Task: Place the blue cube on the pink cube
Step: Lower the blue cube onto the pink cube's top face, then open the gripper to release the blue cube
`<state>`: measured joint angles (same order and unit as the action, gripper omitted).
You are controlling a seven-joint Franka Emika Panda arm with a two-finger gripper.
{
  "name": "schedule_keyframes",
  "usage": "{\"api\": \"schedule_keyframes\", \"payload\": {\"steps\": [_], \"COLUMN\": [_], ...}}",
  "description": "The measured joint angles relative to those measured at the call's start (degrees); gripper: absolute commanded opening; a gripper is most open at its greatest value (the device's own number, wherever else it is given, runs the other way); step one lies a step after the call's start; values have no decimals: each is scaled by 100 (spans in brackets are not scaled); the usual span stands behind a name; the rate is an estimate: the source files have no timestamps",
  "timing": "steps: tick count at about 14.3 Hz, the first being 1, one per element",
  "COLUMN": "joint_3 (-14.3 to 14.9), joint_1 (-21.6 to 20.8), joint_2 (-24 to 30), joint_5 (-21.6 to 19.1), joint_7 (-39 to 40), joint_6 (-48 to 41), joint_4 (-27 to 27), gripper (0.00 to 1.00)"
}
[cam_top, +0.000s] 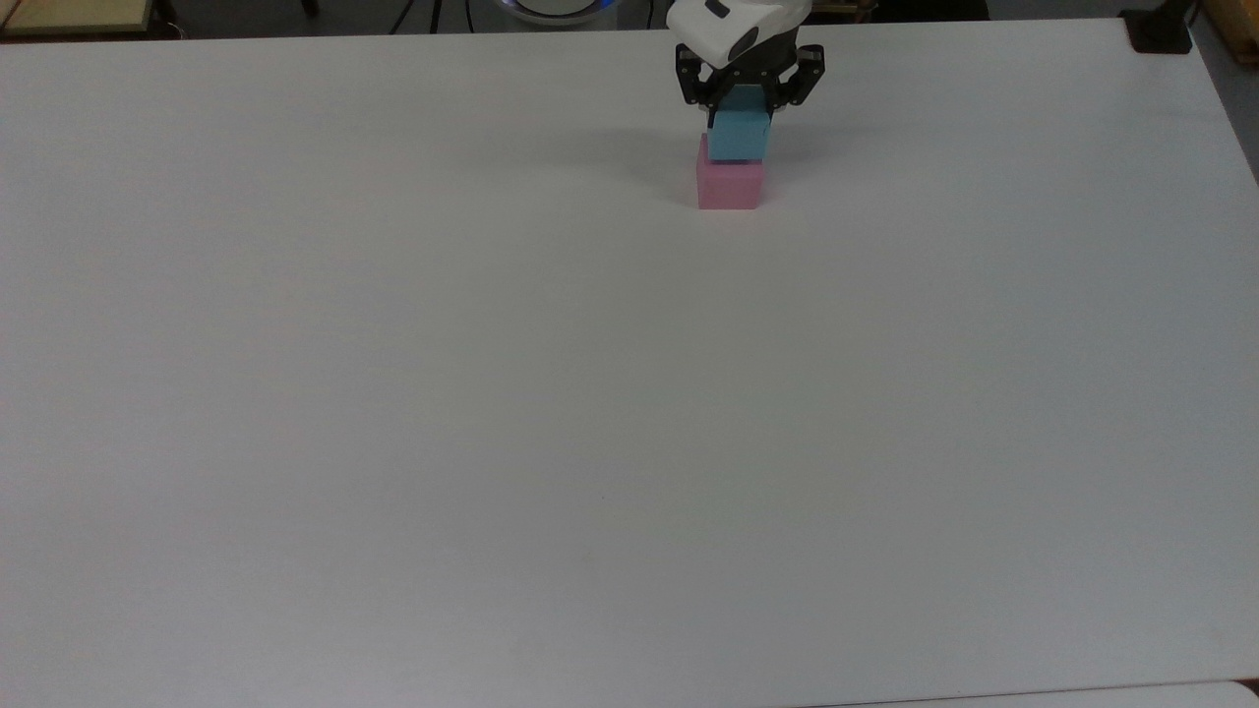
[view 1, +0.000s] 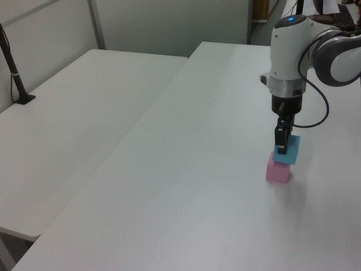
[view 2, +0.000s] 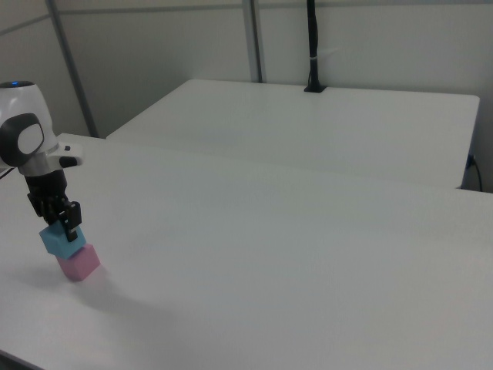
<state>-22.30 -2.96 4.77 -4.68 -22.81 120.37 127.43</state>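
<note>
The pink cube (cam_top: 729,186) (view 1: 277,171) (view 2: 78,263) rests on the white table (cam_top: 590,393) near its far edge in the top view. The blue cube (cam_top: 738,136) (view 1: 287,151) (view 2: 63,241) sits right over it, its underside at the pink cube's top face, shifted slightly toward the top view's right. My gripper (cam_top: 748,98) (view 1: 281,142) (view 2: 65,222) comes straight down from above and is shut on the blue cube, one finger on each side.
A second white table (view 1: 84,107) (view 2: 323,131) stands alongside, with a black post (view 1: 14,73) (view 2: 313,46) mounted on it. A black clamp (cam_top: 1159,29) sits at the table's far right corner in the top view.
</note>
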Motion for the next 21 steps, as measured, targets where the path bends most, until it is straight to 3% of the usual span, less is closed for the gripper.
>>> {"api": "schedule_keyframes", "payload": {"steps": [6,8,10,14,18,21], "joint_3": [0,0,0,0,1,18], "joint_1": [0,0,-2,-6,-6,166], "joint_2": [-124,-144,-145,-145,-137,-78], "joint_5": [12,44,190,524,599,625], "joint_7": [-1,-1,-6,-351,-665,-714], "joint_6": [201,201,201,201,152,-704], "joint_4": [21,21,21,21,-24,-519], "gripper": [45,78,98,100,100,100]}}
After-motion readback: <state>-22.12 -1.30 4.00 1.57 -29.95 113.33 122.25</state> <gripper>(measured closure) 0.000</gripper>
